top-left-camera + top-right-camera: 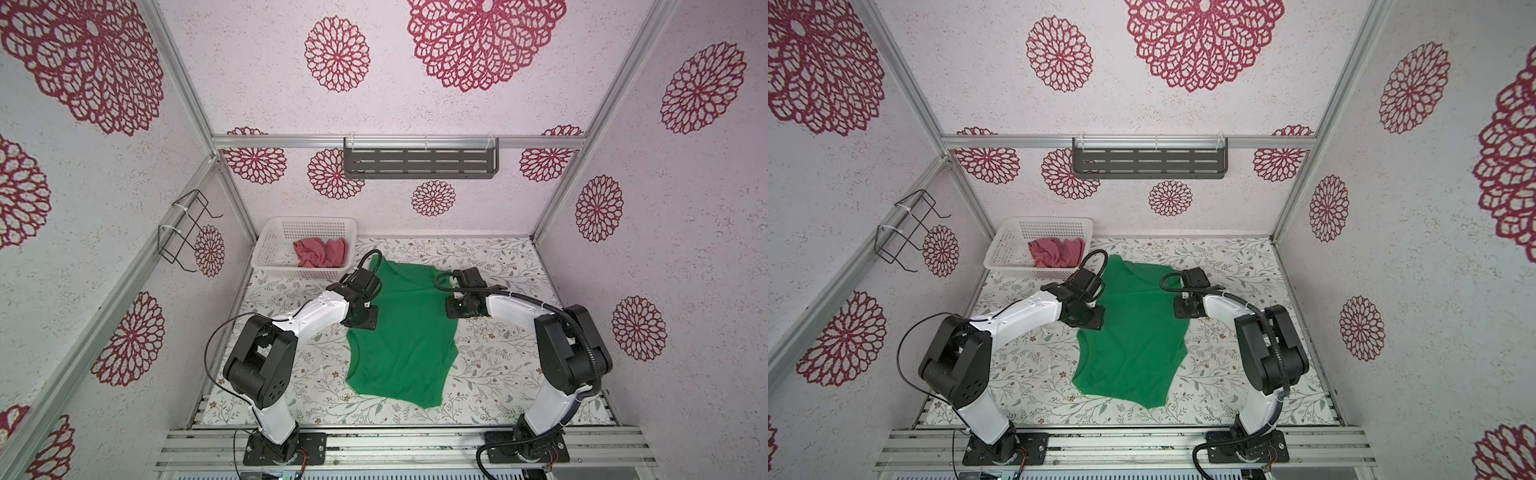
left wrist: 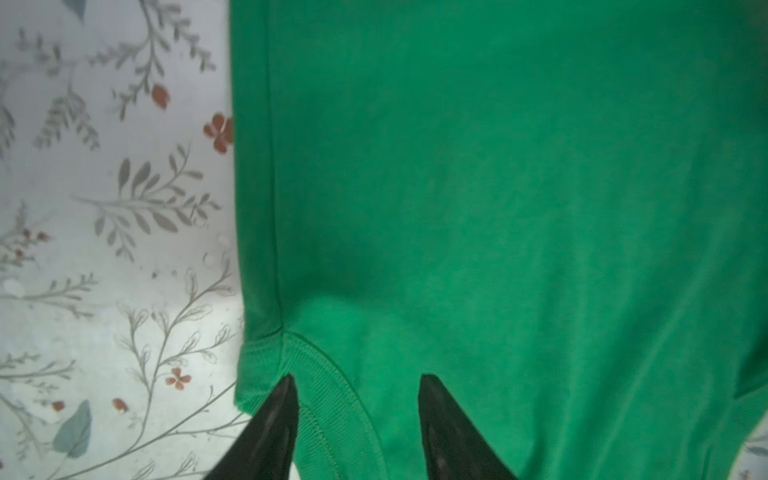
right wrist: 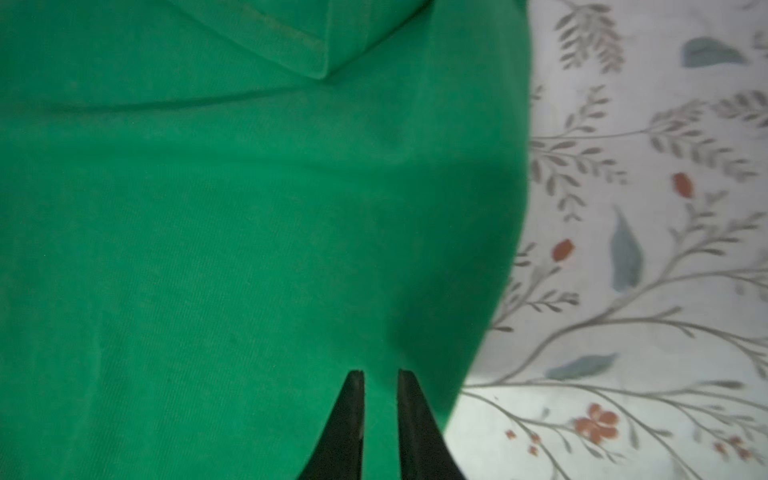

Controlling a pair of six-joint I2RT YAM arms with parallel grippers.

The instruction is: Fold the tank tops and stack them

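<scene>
The green tank top (image 1: 403,332) (image 1: 1133,340) lies spread on the floral table, shown in both top views. My left gripper (image 2: 357,376) hangs open just over a ribbed edge corner of the green top (image 2: 478,187), one fingertip (image 2: 286,399) above the ribbing. My right gripper (image 3: 380,372) stands over the opposite side of the green fabric (image 3: 249,228), close to its edge. Its jaws are only a narrow gap apart, with flat cloth showing between them. The rose-red tank top (image 1: 320,251) (image 1: 1057,251) lies crumpled in the white basket (image 1: 266,241). In both top views the wrists hide the fingers.
The white basket (image 1: 1000,249) stands at the table's back left corner, just beyond the left wrist. A grey shelf (image 1: 419,162) hangs on the back wall and a wire rack (image 1: 187,228) on the left wall. The floral table cover (image 1: 498,345) shows around the green top.
</scene>
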